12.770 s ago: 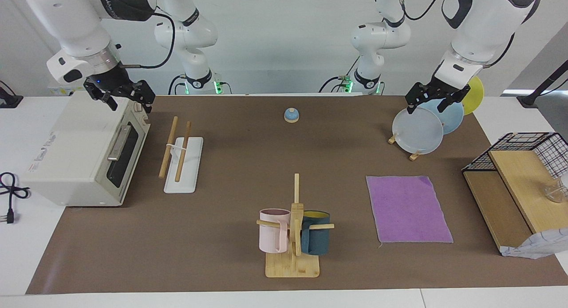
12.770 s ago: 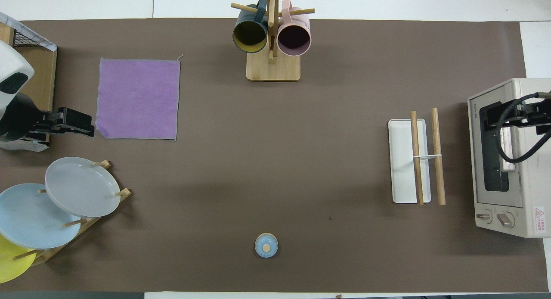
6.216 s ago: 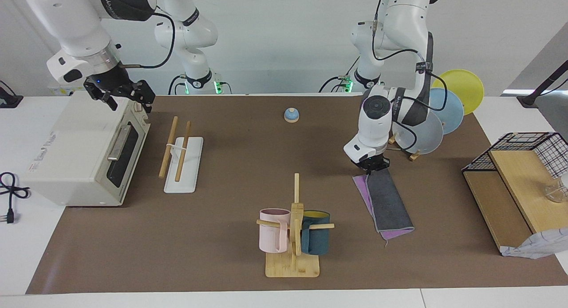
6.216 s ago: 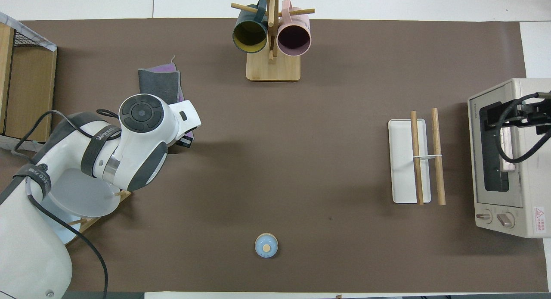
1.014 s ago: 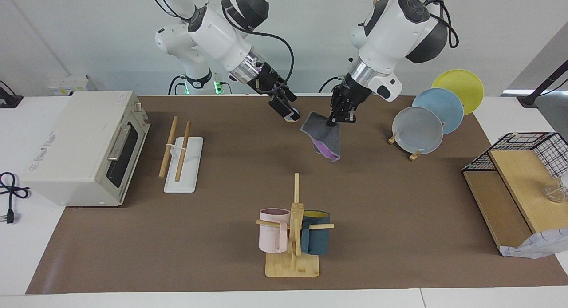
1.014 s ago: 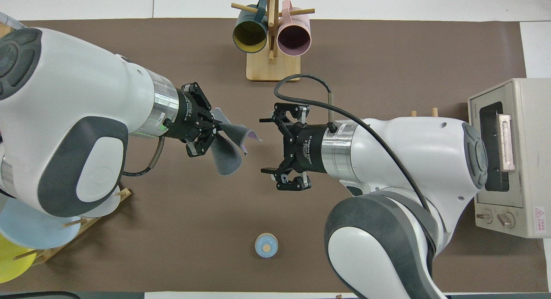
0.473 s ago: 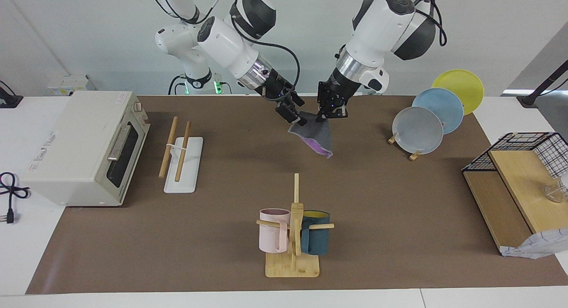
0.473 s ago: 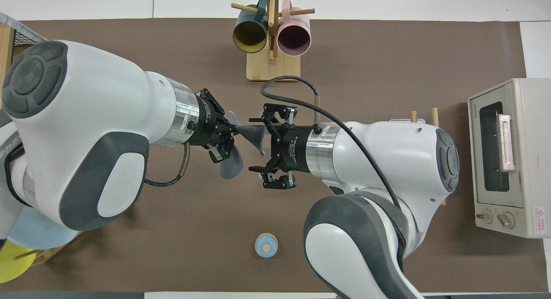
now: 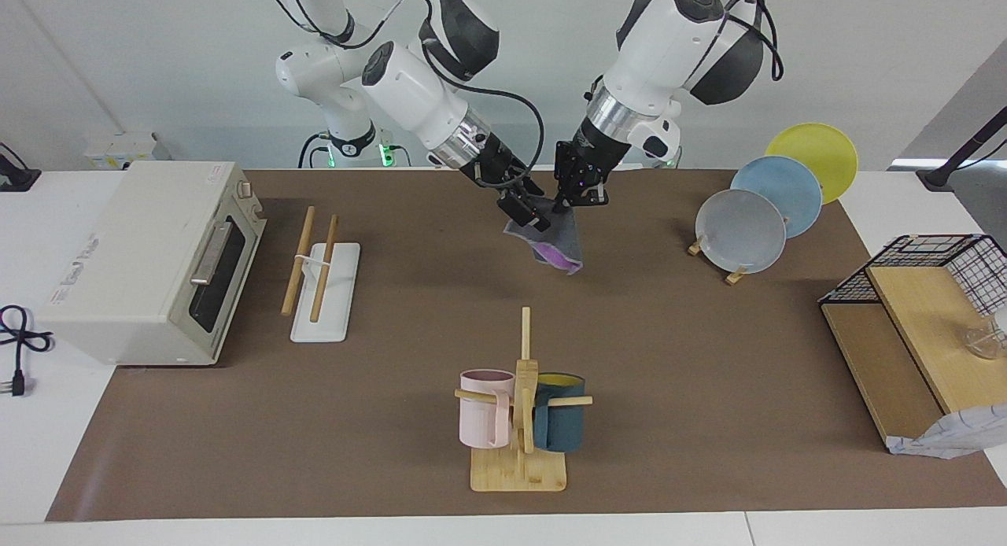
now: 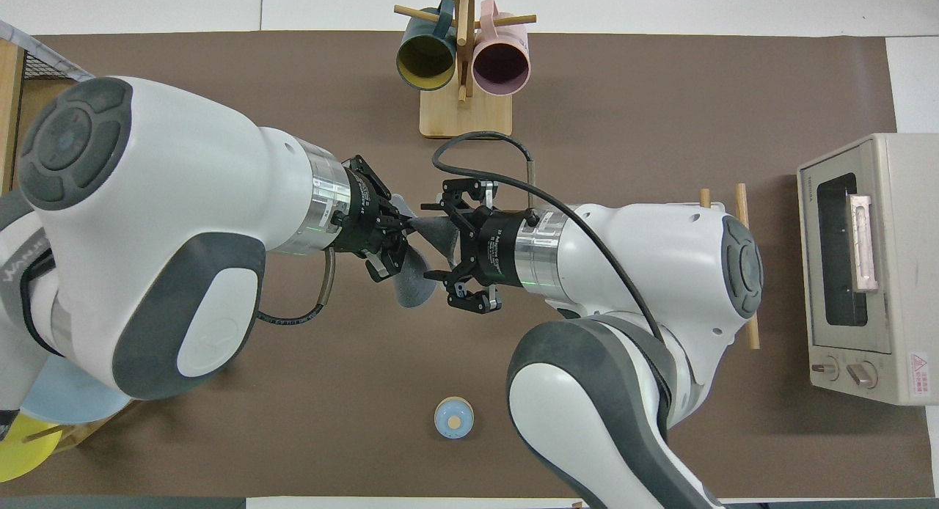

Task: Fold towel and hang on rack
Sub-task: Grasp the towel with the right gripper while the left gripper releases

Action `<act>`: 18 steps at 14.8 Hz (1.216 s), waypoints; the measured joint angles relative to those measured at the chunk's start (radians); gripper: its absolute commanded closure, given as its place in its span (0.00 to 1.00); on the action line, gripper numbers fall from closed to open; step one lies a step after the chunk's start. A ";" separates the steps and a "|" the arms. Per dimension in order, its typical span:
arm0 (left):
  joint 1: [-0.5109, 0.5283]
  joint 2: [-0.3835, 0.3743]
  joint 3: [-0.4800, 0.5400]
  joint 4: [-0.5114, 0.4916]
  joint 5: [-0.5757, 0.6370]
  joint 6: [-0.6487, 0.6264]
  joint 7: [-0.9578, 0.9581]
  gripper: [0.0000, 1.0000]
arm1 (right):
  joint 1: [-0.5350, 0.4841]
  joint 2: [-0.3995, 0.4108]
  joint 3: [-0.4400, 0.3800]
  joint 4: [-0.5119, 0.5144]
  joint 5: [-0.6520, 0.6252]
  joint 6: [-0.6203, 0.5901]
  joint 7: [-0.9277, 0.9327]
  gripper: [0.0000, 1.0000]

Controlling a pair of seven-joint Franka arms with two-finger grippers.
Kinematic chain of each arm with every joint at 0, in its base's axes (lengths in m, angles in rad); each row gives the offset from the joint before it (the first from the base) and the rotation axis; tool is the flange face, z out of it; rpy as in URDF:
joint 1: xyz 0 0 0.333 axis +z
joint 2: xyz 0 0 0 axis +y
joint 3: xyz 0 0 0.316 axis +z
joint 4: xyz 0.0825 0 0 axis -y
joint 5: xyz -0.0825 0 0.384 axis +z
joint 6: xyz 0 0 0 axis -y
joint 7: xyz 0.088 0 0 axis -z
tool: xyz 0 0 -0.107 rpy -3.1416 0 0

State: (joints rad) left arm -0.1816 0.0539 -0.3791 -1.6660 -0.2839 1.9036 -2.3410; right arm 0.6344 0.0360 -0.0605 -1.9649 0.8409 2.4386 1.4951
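Observation:
The towel [image 9: 557, 245] is folded, dark grey outside with a purple edge showing, and hangs in the air over the middle of the table; it also shows in the overhead view [image 10: 412, 280]. My left gripper [image 9: 564, 203] [image 10: 400, 227] is shut on its top corner. My right gripper [image 9: 532, 213] [image 10: 453, 249] is open, its fingers spread on either side of the towel's upper edge, right beside the left gripper. The rack [image 9: 322, 293], a white base with two wooden rods, stands beside the oven; in the overhead view only its rod ends [image 10: 741, 203] show past the right arm.
A toaster oven [image 9: 149, 263] stands at the right arm's end. A bamboo mug stand [image 9: 519, 420] with two mugs stands farthest from the robots. A plate stand [image 9: 755, 225] and a wooden shelf with a wire basket [image 9: 905, 349] are at the left arm's end. A blue bell [image 10: 454, 417] lies near the robots.
The left gripper has carried the hanging towel toward the right arm. The right gripper has closed in, so its open fingers now stand around the towel's upper edge.

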 measured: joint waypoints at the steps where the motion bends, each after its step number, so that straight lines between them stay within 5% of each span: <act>1: 0.000 0.000 0.000 0.000 0.000 0.001 0.000 1.00 | -0.005 0.000 -0.001 0.000 0.000 0.000 -0.009 0.69; 2: 0.000 0.000 0.000 0.000 0.000 0.001 -0.001 1.00 | -0.007 0.000 -0.001 0.000 0.000 0.000 -0.013 0.91; 3: 0.000 0.000 0.000 0.000 0.000 0.001 -0.001 1.00 | -0.008 0.000 -0.001 0.000 0.000 0.000 -0.013 1.00; 10: 0.000 0.000 0.000 0.000 0.000 0.002 -0.003 1.00 | -0.015 0.000 -0.001 0.009 0.045 -0.004 -0.013 1.00; 11: 0.000 0.000 0.000 0.000 0.000 0.002 -0.002 0.01 | -0.016 0.000 -0.001 0.010 0.045 -0.005 -0.013 1.00; 18: 0.003 -0.002 0.003 -0.010 0.002 0.001 0.170 0.00 | -0.026 0.000 -0.001 0.018 0.045 -0.043 -0.051 1.00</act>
State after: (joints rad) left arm -0.1783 0.0523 -0.3759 -1.6755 -0.2822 1.9050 -2.1712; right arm 0.6086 0.0362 -0.0618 -1.9465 0.8858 2.3952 1.4446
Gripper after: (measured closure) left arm 0.410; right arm 0.978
